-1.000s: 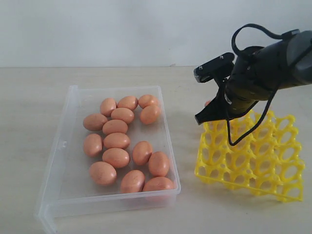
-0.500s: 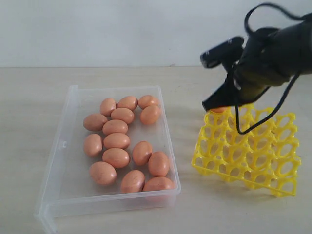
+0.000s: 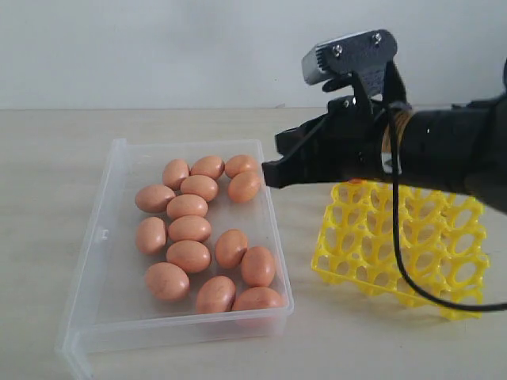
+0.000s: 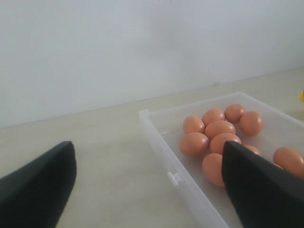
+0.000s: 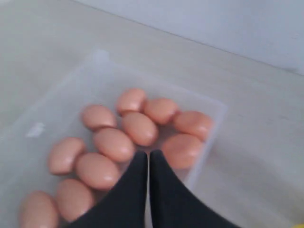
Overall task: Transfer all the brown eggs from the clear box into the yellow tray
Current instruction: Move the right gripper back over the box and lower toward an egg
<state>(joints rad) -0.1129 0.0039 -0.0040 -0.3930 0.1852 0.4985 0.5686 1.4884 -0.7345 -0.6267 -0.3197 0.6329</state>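
Observation:
Several brown eggs [image 3: 188, 229] lie clustered in the clear box [image 3: 101, 234] on the left of the table. The yellow tray [image 3: 396, 245] stands to its right, tilted up on one side. My right gripper [image 3: 270, 173] is shut with nothing in it, and its tip hovers above the box's right wall beside the back eggs. The right wrist view shows its closed fingertips [image 5: 148, 155] over the eggs [image 5: 114, 145] near the box wall [image 5: 211, 135]. My left gripper [image 4: 147, 190] is open and empty outside the box's other long rim [image 4: 175, 178], with eggs [image 4: 194, 144] beyond it.
The pale wooden table [image 3: 47, 158] runs back to a white wall [image 3: 158, 47]. My right arm [image 3: 444, 150] and its cable stretch over the tray's back half. The left arm does not show in the exterior view.
My right gripper has swung left from the tray's back left corner to the box's right wall, staying shut. The tray has shifted slightly. The eggs in the box have not moved.

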